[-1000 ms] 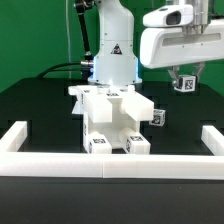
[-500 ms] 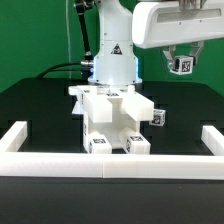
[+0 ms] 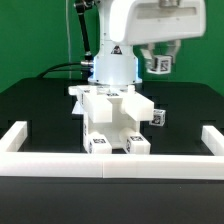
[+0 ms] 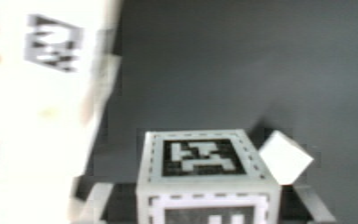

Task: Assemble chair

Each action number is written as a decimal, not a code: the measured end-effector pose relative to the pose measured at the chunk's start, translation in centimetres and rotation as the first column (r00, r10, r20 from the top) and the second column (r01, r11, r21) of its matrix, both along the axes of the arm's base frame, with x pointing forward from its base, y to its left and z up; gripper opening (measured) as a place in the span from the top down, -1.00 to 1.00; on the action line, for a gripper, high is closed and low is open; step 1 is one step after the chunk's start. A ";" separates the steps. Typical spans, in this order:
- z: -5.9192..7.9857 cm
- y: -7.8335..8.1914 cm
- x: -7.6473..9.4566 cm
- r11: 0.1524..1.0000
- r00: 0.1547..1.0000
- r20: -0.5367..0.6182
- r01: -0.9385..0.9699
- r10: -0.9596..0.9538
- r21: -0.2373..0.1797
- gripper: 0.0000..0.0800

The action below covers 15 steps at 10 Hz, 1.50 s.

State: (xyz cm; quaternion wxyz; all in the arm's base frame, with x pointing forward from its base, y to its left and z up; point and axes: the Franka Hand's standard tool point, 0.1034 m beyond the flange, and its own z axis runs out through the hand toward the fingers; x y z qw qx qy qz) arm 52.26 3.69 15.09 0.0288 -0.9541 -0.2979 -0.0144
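Note:
The partly built chair (image 3: 113, 120), a blocky white stack with square tags on its front and side, stands mid-table in front of the arm's base. A little above it, toward the exterior view's right, my gripper (image 3: 158, 60) is shut on a small white tagged chair part (image 3: 158, 65) that hangs clear of the assembly. In the wrist view this held part (image 4: 202, 160) fills the space between my fingers (image 4: 105, 200), its tag facing the camera. The chair's white body (image 4: 51, 90) with one tag shows beside it, a little below.
A low white border rail (image 3: 110, 161) runs along the table's front, with raised ends at the exterior view's left (image 3: 20, 134) and right (image 3: 212, 138). The arm's white base (image 3: 112, 62) stands behind the chair on the black table.
My gripper, still holding the tagged part, has risen and travelled toward the exterior view's left, nearer above the chair. The chair itself has not moved.

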 end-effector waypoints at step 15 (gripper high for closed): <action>-1.5 -3.4 1.7 0.991 0.991 0.003 -0.130 0.130 -0.017 0.29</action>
